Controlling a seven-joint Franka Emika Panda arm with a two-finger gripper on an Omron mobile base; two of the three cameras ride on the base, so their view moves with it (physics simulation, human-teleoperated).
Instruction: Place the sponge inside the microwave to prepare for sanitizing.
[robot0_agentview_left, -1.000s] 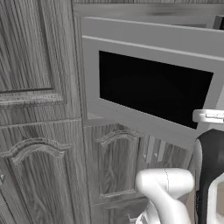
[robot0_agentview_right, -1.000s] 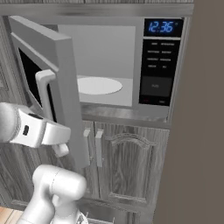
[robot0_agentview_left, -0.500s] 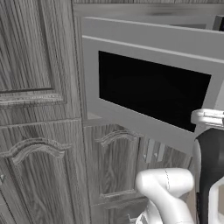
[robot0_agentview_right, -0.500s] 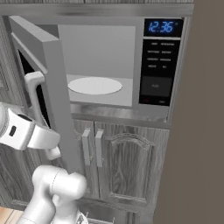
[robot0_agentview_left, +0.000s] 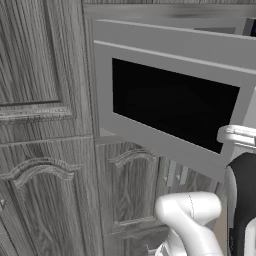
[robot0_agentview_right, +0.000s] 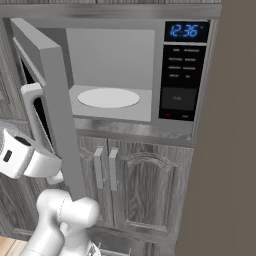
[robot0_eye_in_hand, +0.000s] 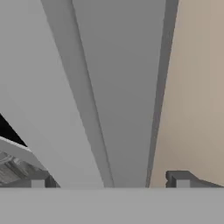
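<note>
One microwave (robot0_agentview_right: 150, 75) sits in the cabinetry, its door (robot0_agentview_right: 55, 100) swung wide open, with one white plate (robot0_agentview_right: 108, 98) inside. The gripper (robot0_eye_in_hand: 109, 180) is at the door, its two fingertips (robot0_eye_in_hand: 179, 179) spread wide, holding nothing. Two cabinet handles (robot0_agentview_right: 105, 167) hang below.

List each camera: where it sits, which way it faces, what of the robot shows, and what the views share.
Left base view: behind-left, facing the microwave door's black window; white arm lower right.
Right base view: behind-right, facing the open microwave, its white plate and button panel; arm lower left.
Hand view: on the hand, close against the door's grey edge; gripper open.
All three share the door.
</note>
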